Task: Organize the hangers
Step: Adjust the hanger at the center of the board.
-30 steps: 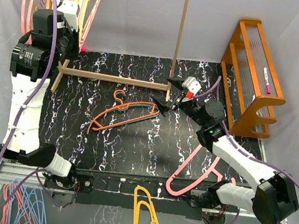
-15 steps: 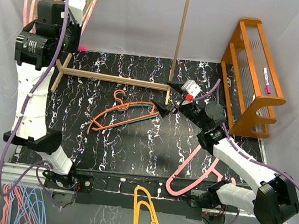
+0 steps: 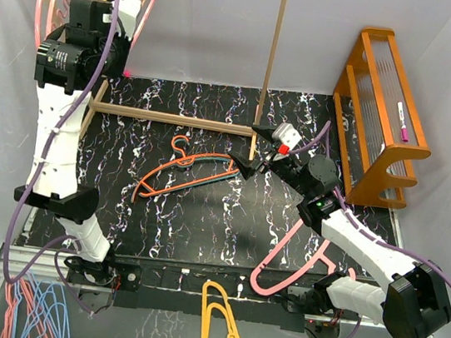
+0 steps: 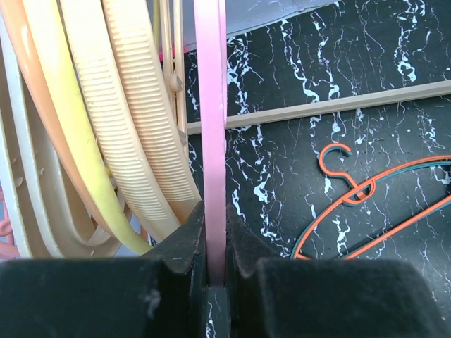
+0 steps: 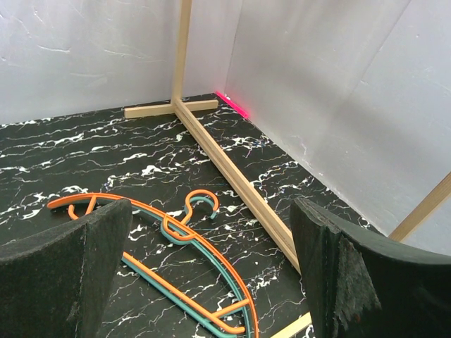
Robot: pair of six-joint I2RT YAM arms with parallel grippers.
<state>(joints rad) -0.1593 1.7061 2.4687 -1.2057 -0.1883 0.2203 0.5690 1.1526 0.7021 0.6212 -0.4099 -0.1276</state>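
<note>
L jaws pinch pink hanger (image 4: 210,105) among hung hangers (image 4: 134,127), bench far-L corner. R jaws spread wide above orange+teal hangers (image 5: 173,231), mid-bench.

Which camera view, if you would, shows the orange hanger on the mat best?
The top external view: the orange hanger shows hook and both arms. The left wrist view crops its right end; the right wrist view is close, but one end is blocked.

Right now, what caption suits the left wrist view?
Left gripper shut on a flat pink plastic hanger beside ribbed cream hangers.
</note>
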